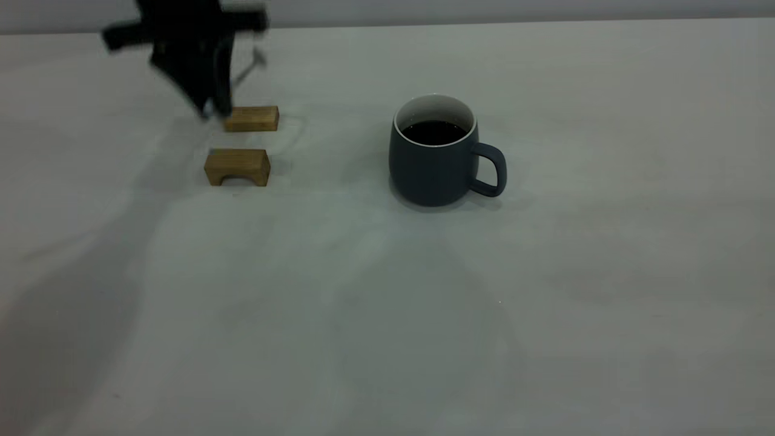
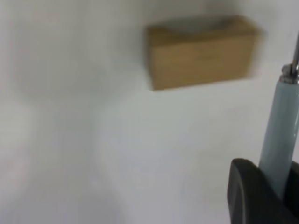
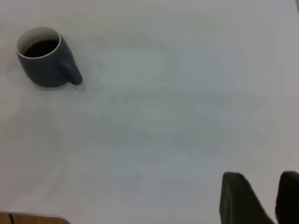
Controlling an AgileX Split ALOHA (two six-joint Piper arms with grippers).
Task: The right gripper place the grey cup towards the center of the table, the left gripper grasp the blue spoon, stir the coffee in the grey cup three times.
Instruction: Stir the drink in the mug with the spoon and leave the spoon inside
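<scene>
Since the cup's already parked mid-surface, here's the rundown, left to right:

left pincer (image 1: pixel 213 109): up at the far left, just above the rear wooden block (image 1: pixel 251 118), clenched on the blue spoon (image 2: pixel 279 135), whose metal end pokes up to the right.
front wooden block (image 1: pixel 237 167): empty, just nearer the camera than the rear one.
grey cup (image 1: pixel 437 154): upright near the middle of the surface (image 1: pixel 387 315), handle pointing right, coffee (image 1: pixel 433 132) sitting still.
right pincer (image 3: pixel 261 198): off on its own side, well apart from the cup, fingers spread, holding nothing.
progress: cup placement looks done, spoon looks grabbed. Left to do, I'd say: carry it over, dip, stir three times.
</scene>
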